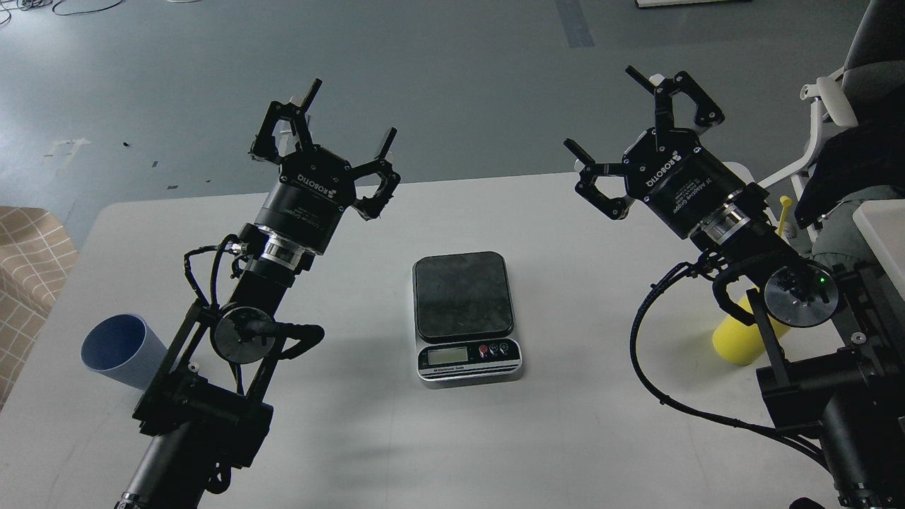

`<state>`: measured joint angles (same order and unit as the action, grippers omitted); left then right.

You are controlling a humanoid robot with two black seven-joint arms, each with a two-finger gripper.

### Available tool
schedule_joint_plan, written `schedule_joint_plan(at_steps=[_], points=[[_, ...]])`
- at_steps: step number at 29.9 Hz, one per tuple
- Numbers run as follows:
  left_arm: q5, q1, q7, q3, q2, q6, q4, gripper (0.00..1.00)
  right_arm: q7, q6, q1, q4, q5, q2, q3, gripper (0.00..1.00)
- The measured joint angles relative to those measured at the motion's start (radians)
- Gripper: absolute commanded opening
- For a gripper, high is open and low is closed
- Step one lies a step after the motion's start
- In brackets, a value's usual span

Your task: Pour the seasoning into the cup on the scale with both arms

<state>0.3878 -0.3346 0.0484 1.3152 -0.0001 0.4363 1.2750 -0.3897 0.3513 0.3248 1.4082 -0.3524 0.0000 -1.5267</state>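
Note:
The scale (464,317) sits at the middle of the white table (551,233), its dark platform bare. The light blue cup (120,350) stands upright at the table's left edge, partly behind my left arm. The yellow seasoning bottle (739,338) stands at the right, mostly hidden behind my right arm; its thin tip strap (784,212) shows above. My left gripper (346,113) is open and empty, raised over the table's back left. My right gripper (604,113) is open and empty, raised at the back right.
A tan checked box (28,268) stands off the table's left side. A chair with a white frame (827,120) and dark cloth stands at the right. A white surface edge (884,226) shows at far right. Grey floor lies beyond the table.

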Motion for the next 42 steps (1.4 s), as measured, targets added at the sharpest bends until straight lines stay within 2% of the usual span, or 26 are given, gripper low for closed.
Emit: schedule_joint_plan(at_steps=[17,25,42], points=[[0.008,0.024,0.002,0.001,0.000,0.022,0.003,0.99,0.000,0.000,-0.010,0.005,0.001,0.000,0.000,1.00],[0.031,0.035,0.024,-0.003,0.000,0.021,0.004,0.99,0.000,0.000,-0.017,0.006,0.001,0.000,0.000,1.00],[0.039,0.022,0.023,-0.007,0.000,0.022,0.005,0.99,0.000,0.000,-0.018,0.003,0.000,0.000,0.003,1.00]])
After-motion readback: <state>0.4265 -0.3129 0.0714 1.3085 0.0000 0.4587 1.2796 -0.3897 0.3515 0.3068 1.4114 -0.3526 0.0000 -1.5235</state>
